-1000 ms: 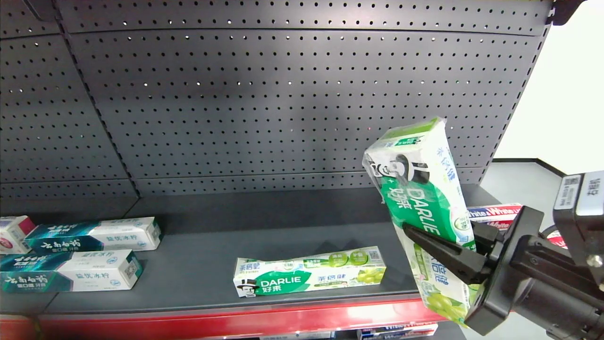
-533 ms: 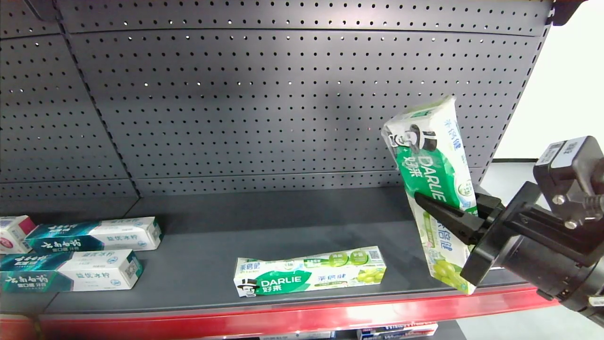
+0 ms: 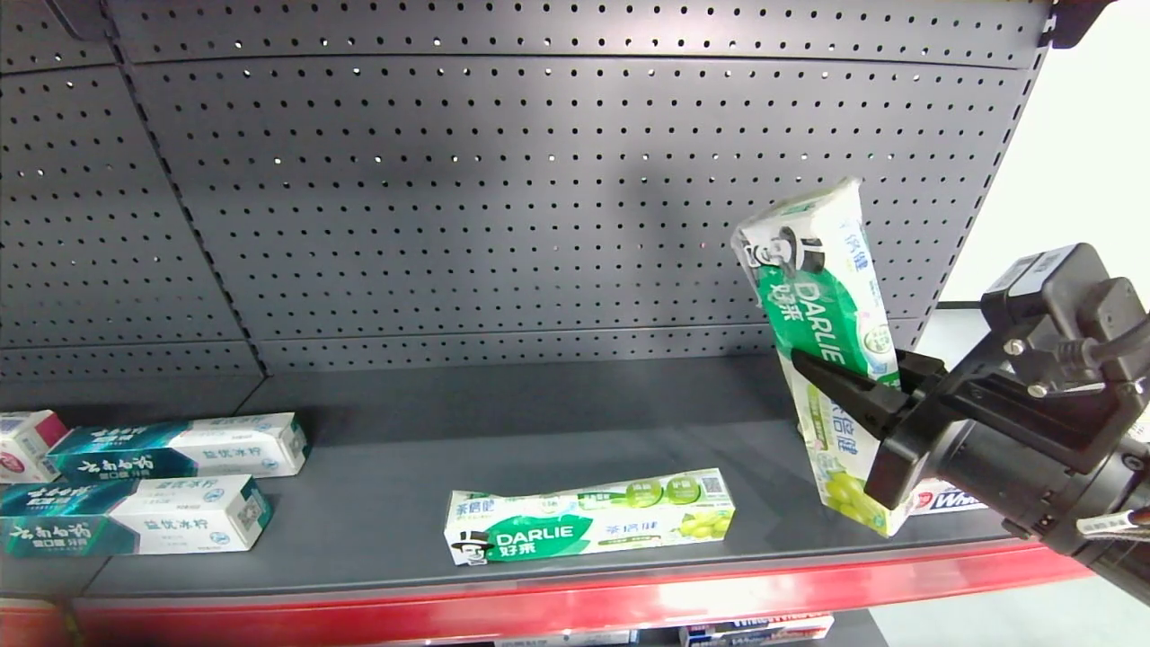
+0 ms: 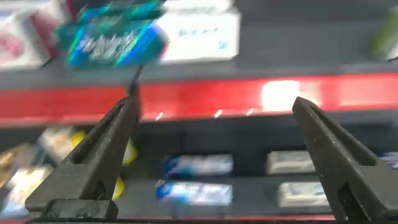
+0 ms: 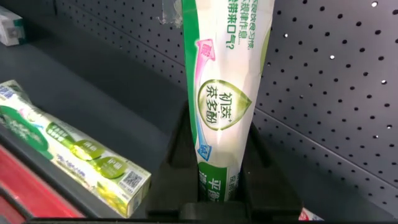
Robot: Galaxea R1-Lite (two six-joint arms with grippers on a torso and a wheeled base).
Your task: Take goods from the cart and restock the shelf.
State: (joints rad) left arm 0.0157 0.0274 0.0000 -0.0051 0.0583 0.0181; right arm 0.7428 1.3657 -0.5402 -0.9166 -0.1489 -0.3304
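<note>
Gripping item one, a green toothpaste pack [image 3: 822, 296] [image 5: 221, 93], my right hand [image 3: 853, 364] [image 5: 217, 155] is clenched across its lower half, one finger on each side. The pack stands nearly upright, top leaning slightly left, over the right end of the shelf [image 3: 503, 422]. I cannot tell whether its lower end touches the board.

Item two: a matching green box [image 3: 588, 517] [image 5: 74, 158], lying flat near the shelf's red front edge [image 3: 539, 607], left of the held pack and well apart from it.

Item three: a red, white and blue box [image 3: 948, 497], on the shelf just behind my right hand.

Item four: two teal-and-white boxes [image 3: 180, 449] [image 3: 135, 514], flat at the left end, one behind the other, with a red-and-white box [image 3: 22, 445] beside them at the far left.

Item five: a perforated back panel [image 3: 539, 225], behind the shelf.

My left hand [image 4: 216, 106] is released, fingers spread wide, level with the red edge, with lower shelves of boxes beyond.
</note>
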